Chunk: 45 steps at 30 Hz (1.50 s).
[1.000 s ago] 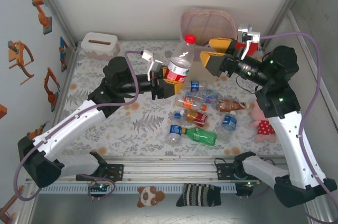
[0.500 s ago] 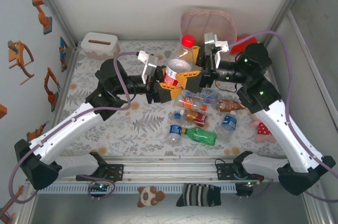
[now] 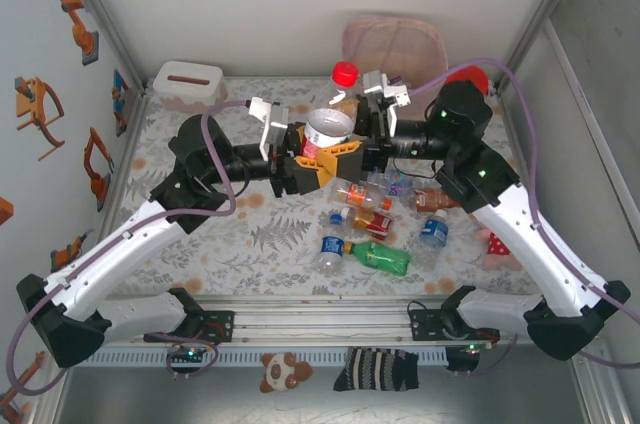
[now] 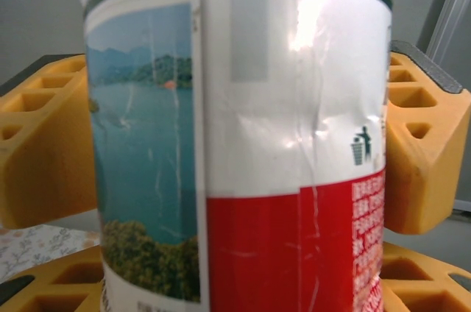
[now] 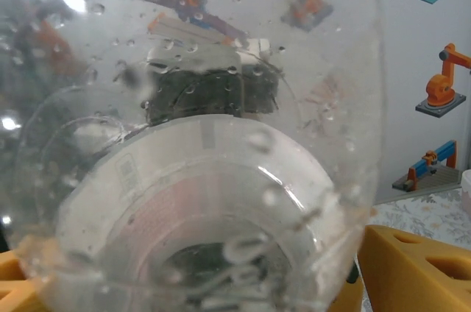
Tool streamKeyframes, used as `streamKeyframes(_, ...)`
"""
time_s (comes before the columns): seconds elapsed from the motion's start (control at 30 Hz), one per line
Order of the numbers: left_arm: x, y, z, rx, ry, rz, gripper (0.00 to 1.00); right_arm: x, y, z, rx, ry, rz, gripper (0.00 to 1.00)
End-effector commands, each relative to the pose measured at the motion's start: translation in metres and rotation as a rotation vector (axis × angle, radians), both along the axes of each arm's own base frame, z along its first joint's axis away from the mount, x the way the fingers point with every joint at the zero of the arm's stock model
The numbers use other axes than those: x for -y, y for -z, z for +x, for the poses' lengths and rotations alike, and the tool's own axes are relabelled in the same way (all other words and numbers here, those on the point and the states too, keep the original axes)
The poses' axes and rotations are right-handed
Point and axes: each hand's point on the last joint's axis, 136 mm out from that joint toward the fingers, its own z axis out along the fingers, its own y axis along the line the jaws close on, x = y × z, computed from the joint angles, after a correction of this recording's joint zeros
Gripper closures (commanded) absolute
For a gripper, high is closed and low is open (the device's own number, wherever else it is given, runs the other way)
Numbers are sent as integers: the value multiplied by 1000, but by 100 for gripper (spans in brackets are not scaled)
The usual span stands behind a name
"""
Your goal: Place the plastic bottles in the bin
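A large clear bottle (image 3: 330,127) with a red cap (image 3: 345,72) and a white-and-red label hangs tilted above the table's middle. My left gripper (image 3: 312,152) is shut on it from the left. My right gripper (image 3: 352,139) is open around the same bottle from the right. In the left wrist view the label (image 4: 294,106) fills the middle, with the right gripper's yellow fingers (image 4: 44,150) at both its sides. The right wrist view looks through the bottle (image 5: 206,143). Several small bottles (image 3: 378,206) lie in a heap below. The pink-beige bin (image 3: 395,44) stands at the back.
A white tissue box (image 3: 187,84) sits at the back left. A red toy (image 3: 470,77) lies beside the bin, and a plush toy (image 3: 497,240) near the right arm. A green bottle (image 3: 385,259) lies nearest the front edge.
My right gripper swung left from near the bin and came around the bottle held by my left gripper. The bottle tilted, its cap now turned more toward the camera.
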Motion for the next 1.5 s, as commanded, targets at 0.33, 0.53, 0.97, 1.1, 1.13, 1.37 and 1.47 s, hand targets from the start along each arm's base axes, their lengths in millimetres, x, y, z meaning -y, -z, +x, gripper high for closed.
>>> streamKeyframes(0.33,-10,-2,5,45,-97,-7,42,-1,-17,4,-4,30,39,30)
streamKeyframes(0.53,-15,-3,6,52,-132,-16,30,1,-20,9,-5,74,41,31)
streamKeyframes(0.97,-26,6,7,55,-192,4,24,11,-26,28,8,227,-8,34)
streamKeyframes(1.1,-32,17,9,42,-227,29,23,18,-26,42,25,323,-59,34)
streamKeyframes(1.13,-33,20,10,39,-236,34,23,21,-25,47,27,351,-78,34)
streamKeyframes(1.37,-44,31,9,30,-283,55,23,50,-18,99,15,601,-201,35)
streamKeyframes(1.47,-47,34,9,31,-297,68,23,73,-11,133,-21,746,-255,36)
